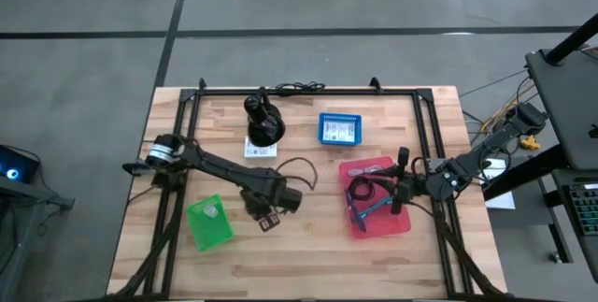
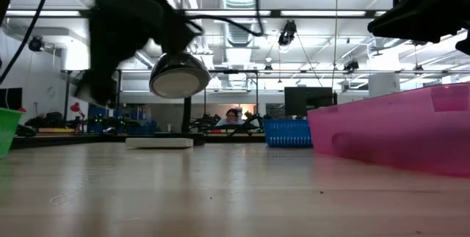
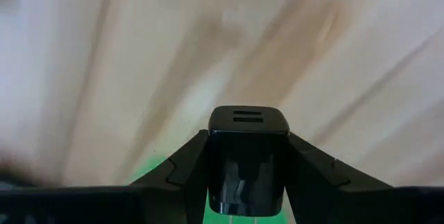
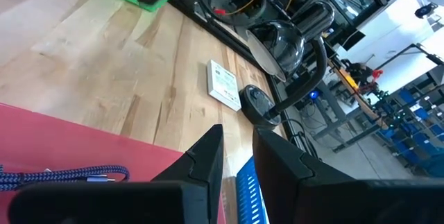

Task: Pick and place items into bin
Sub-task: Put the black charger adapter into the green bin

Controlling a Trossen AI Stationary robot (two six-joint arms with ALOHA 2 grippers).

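Left arm carries a small black block toward a bin

The left gripper is clamped on the black block above the worktop, beside the green bin; right gripper, fingers slightly apart and empty, hovers over the pink bin holding cables.

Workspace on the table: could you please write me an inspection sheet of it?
Surface: wooden table.
Job's things: black block; blue braided cable in pink bin; white card; green bin.
Clutter: black rounded object, blue basket.
Grippers: left pincer shut on the black block, near green bin; right pincer over pink bin.
Cables: black cable at far edge.
Surroundings: person far behind.
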